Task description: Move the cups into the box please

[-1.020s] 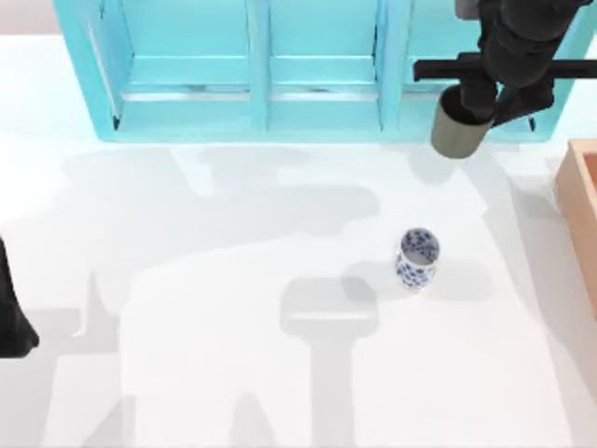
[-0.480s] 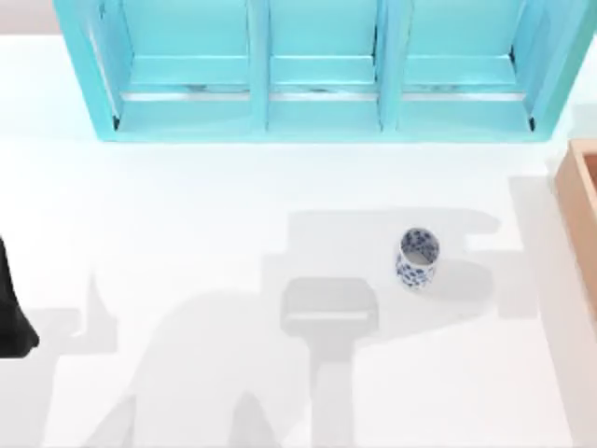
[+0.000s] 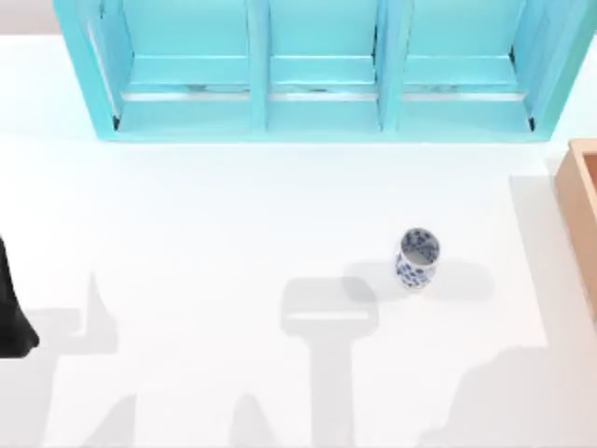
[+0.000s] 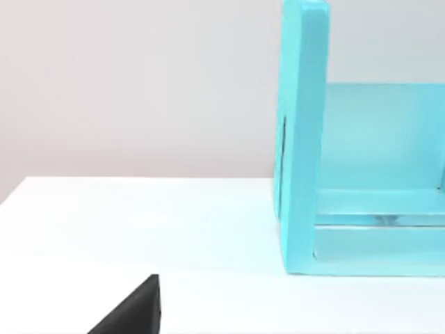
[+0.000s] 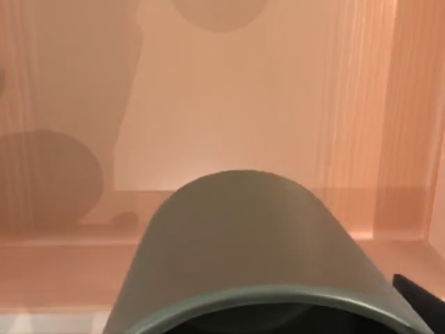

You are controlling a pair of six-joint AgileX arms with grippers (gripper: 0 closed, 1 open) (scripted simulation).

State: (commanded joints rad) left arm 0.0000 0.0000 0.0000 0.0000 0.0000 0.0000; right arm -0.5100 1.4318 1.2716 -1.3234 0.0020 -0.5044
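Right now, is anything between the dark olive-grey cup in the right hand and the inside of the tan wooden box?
Nothing visible. In the right wrist view the dark olive-grey cylindrical cup hangs over the tan wood-coloured box, whose bare floor lies open beyond it. The small white cup with blue flowers stands apart on the white table.

You have the white cup with blue floral pattern [image 3: 417,259] standing upright on the white table [image 3: 233,233], right of centre. The tan box [image 3: 580,215] sits at the table's right edge, well apart from the cup, only its near wall in view. The turquoise shelf unit [image 3: 317,70] spans the far side. Your left arm [image 3: 11,313] is parked at the left edge.
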